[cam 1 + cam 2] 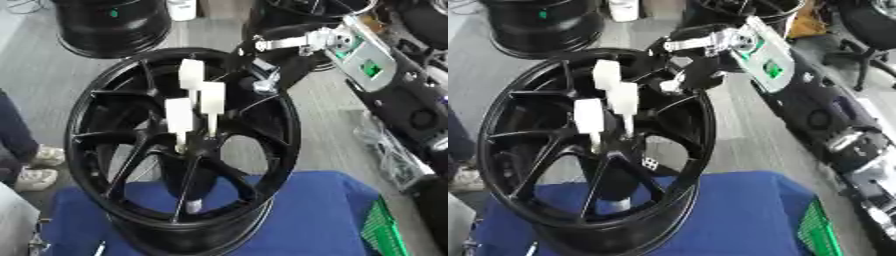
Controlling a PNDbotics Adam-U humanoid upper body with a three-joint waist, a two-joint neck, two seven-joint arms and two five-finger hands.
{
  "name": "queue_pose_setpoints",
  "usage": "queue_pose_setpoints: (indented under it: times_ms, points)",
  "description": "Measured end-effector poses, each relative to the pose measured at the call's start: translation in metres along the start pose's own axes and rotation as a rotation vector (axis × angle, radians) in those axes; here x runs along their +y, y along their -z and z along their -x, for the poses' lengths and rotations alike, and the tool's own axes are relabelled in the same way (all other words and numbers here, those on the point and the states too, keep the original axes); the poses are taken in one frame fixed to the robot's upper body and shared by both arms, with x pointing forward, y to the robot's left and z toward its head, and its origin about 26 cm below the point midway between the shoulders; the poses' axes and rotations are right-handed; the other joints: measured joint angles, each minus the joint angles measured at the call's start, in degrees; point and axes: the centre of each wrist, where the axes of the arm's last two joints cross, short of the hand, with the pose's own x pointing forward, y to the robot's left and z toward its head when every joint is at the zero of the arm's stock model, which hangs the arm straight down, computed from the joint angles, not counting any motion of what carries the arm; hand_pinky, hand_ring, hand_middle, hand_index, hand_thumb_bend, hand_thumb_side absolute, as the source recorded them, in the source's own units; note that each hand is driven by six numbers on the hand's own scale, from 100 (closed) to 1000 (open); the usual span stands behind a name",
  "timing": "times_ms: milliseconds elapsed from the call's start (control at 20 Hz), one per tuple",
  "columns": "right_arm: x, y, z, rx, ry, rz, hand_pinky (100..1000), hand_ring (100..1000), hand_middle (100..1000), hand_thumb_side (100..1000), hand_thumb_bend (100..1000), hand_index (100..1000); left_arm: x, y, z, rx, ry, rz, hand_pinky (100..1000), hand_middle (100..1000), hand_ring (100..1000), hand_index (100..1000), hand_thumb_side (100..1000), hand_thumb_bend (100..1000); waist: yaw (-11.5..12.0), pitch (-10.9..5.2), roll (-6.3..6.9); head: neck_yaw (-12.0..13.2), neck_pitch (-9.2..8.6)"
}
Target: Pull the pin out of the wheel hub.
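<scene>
Blue cloth (306, 210) covers the table nearest the camera, and on it lies the black wheel hub (105, 100), the largest thing here, flat, its spoked face turned up. Three white pins stand in the centre of the hub: the upper pin (191, 75), the middle pin (212, 98) and the lower pin (178, 115). Each has a broad white head on top and a thin stem that goes down to the hub centre, so the long axis is close to vertical in the view. The right arm comes in from the upper right, and the right hand (689, 75) is at the upper right part of the rim, just beside the pins. The pins lie to the left of it and slightly lower. I judge that the middle pin is the nearest one. The dark fingers merge with the black spokes, but they are wide apart. The left hand does not show in any view.
</scene>
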Motion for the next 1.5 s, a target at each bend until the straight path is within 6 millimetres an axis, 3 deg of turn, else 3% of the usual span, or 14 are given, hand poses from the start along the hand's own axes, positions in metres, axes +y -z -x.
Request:
queue_pose_setpoints:
  times_ms: [250, 900, 1250, 1500]
  points:
    - [-0.003, 0.008, -0.005, 0.002, -0.033, -0.012, 843, 846, 826, 555, 100, 930, -0.001, 0.000, 0.001, 0.005, -0.002, 0.005, 682, 584, 571, 691, 522, 537, 0.0, 0.00, 0.01, -0.2, 0.00]
    - [-0.004, 0.026, -0.020, -0.013, -0.065, -0.052, 844, 849, 832, 653, 100, 933, -0.001, 0.000, 0.002, 0.009, -0.003, 0.010, 683, 584, 571, 691, 524, 537, 0.3, -0.07, -0.28, -0.5, 0.00]
    - [-0.003, 0.033, -0.029, 0.004, -0.139, -0.080, 845, 850, 833, 645, 100, 937, -0.001, 0.000, 0.002, 0.010, -0.003, 0.015, 683, 584, 571, 690, 525, 536, 0.2, -0.08, -0.28, -0.7, 0.00]
    - [0.000, 0.038, -0.031, 0.010, -0.163, -0.089, 837, 834, 815, 559, 100, 935, -0.001, 0.000, 0.002, 0.011, -0.003, 0.017, 683, 584, 571, 690, 525, 535, 0.1, -0.08, -0.28, -0.7, 0.00]
